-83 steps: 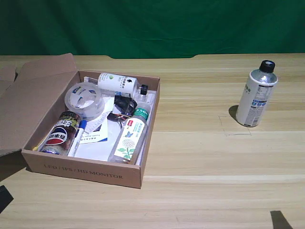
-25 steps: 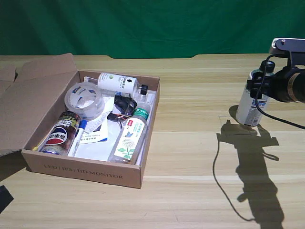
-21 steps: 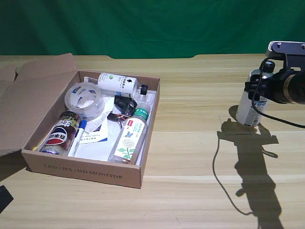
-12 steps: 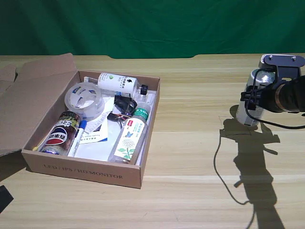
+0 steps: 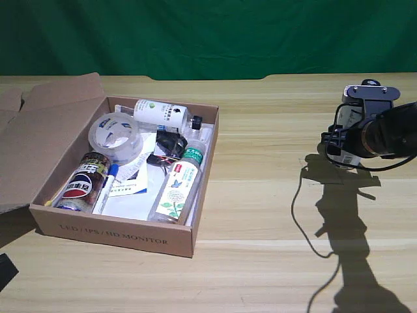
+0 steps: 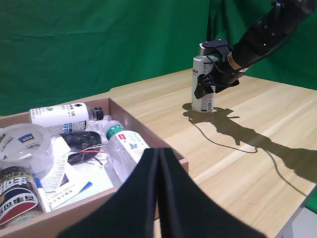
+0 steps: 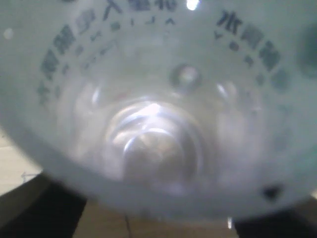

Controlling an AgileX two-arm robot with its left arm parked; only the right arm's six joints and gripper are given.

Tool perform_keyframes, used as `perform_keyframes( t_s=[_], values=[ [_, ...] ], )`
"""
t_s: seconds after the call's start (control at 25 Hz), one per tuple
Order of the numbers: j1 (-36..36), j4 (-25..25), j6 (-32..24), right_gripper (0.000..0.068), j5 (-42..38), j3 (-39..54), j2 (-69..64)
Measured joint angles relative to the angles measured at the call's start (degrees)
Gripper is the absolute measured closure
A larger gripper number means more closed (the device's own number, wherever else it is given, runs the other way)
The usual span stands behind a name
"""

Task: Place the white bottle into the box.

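Note:
The white bottle (image 5: 345,119) stands upright on the table at the exterior view's right, mostly hidden behind my right arm. In the left wrist view the white bottle (image 6: 202,96) shows clearly, with my right gripper (image 6: 205,84) reaching around its upper body. My right gripper (image 5: 335,140) is open, a finger on each side of the bottle. Seen from the right wrist, the silvery white bottle (image 7: 158,124) fills the picture, very close. The box (image 5: 117,235) sits open at the exterior view's left, far from the bottle.
Inside the box lie a white bottle with a green dot label (image 5: 159,112), a clear bottle with a green cap (image 5: 177,186), a tape roll (image 5: 115,137), a cola can (image 5: 83,182) and papers. The parked left gripper (image 6: 158,198) hangs in front of the box's near wall.
My right arm came in from the exterior view's right and dropped lower, closing in around the bottle. The bottle has shifted a little back and to the right on the table.

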Motion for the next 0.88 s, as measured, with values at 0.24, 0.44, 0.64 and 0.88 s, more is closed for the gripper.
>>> perform_keyframes(
  t_s=[0.24,0.44,0.64,0.88],
  values=[
    [0.0,0.2,0.1,0.0146,2.9,-0.8,1.0],
    [0.1,0.2,0.2,0.0184,2.9,-0.9,1.1],
    [0.0,0.4,0.2,0.0184,-3.6,-0.6,-1.4],
    [1.2,-0.2,0.1,0.0184,-19.3,-0.6,-11.2]
  ],
)
